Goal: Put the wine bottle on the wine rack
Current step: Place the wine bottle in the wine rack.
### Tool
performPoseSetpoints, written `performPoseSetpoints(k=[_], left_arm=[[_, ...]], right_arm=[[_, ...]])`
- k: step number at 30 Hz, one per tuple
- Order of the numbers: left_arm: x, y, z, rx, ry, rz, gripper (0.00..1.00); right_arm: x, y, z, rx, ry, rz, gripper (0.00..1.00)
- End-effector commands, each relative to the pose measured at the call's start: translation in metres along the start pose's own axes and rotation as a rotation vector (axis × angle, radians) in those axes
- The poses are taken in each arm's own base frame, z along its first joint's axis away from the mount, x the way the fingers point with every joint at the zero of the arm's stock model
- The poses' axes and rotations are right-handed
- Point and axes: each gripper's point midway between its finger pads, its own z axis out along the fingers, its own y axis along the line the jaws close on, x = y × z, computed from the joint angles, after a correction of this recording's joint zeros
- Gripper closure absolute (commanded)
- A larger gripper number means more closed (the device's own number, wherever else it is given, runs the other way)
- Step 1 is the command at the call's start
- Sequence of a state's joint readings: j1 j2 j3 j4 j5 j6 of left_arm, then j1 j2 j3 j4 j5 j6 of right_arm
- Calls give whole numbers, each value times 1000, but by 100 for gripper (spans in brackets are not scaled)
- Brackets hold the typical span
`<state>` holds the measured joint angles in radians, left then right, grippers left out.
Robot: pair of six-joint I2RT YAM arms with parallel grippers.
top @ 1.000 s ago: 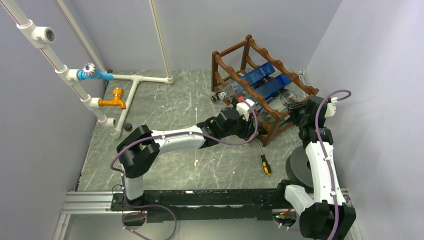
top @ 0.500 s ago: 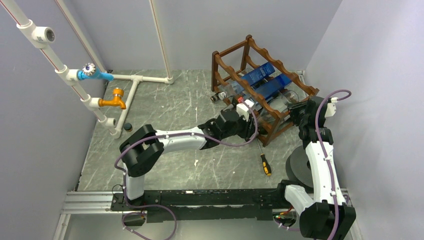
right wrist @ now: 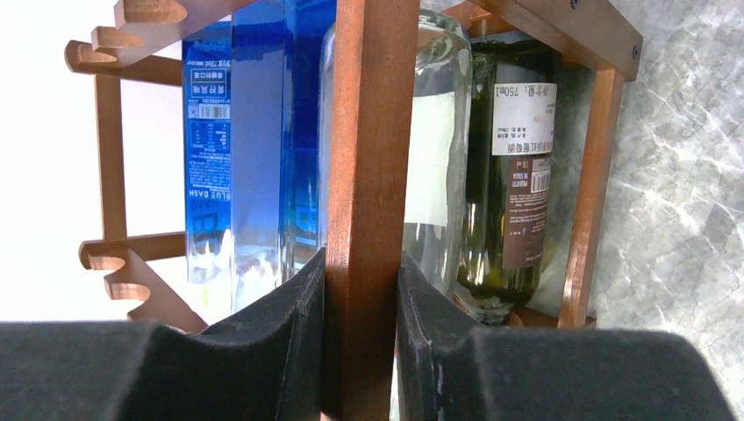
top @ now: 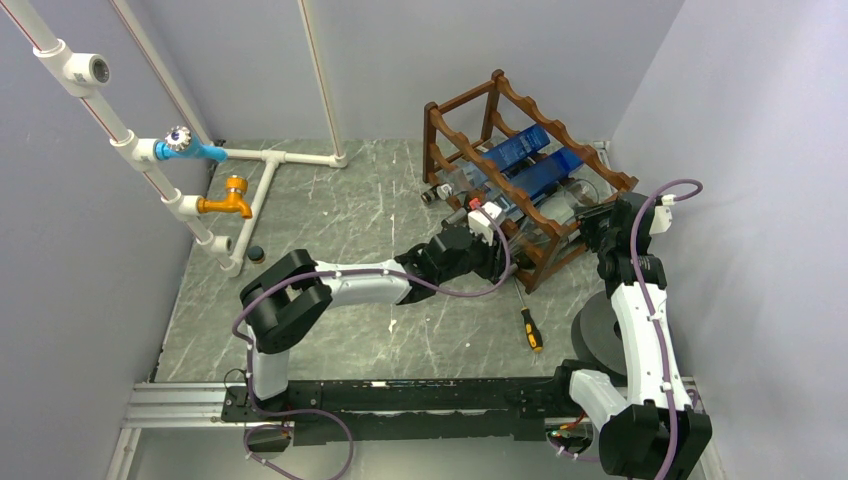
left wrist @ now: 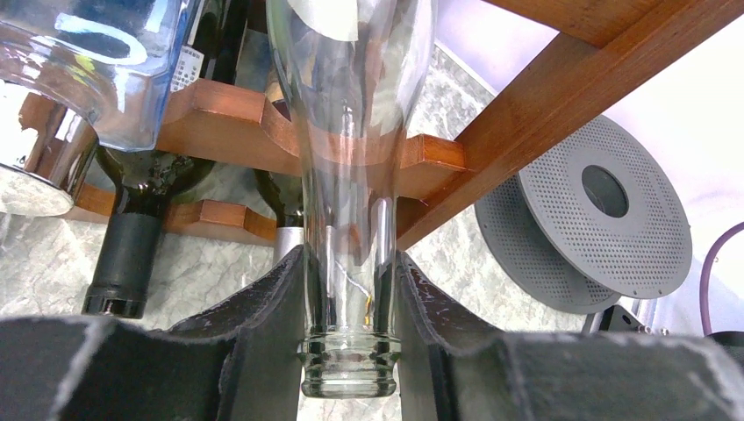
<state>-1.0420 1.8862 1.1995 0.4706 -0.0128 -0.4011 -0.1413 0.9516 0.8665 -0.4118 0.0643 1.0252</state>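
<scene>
The left gripper (left wrist: 348,267) pinches the neck of the wine bottle (left wrist: 351,123), a clear glass one, just above its mouth. Both fingers (left wrist: 263,324) press on the glass. The neck points out of the rack (left wrist: 561,96) toward the left arm, and the body is inside the frame, passing over a scalloped rail. Whether it already rests on that rail, I cannot tell.

The right gripper (right wrist: 361,276) is pressed together on a wooden post (right wrist: 368,132) of the rack, on the side away from the left arm. Behind this post the wine bottle shows a white label. It lies between the blue bottles (right wrist: 254,149) and a dark bottle (right wrist: 509,175).

The rack stands at the far right of the table (top: 330,210), close to the wall. A screwdriver (top: 530,328) lies on the table in front of the rack. A grey spool (left wrist: 605,210) lies beside the right arm.
</scene>
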Motion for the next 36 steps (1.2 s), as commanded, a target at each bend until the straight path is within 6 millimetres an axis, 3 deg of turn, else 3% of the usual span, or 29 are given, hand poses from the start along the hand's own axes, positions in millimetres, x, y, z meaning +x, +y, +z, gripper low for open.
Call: performPoseSetpoints(k=[1,8,20,25,31,36], left_arm=[[62,28,-2,-63,146,-12,100],[67,36,-11,-79,151,-18,100],[41,40,9,-39,120,-5,100],[49,36,19,-3,138,-14,100],[64,45,13,-25,163,-31,100],[42,33,20,1,164,-35,100]], right_arm=[[23,52,-21,-230,143,-50,100],[23,54,-21,-232,148,-50,100],[24,52,-20,-233,147,-44,100],[26,52,-19,-232,157,-41,100],[24,52,-20,-231,148,-46,100],[24,52,-20,-230,148,-50,100]])
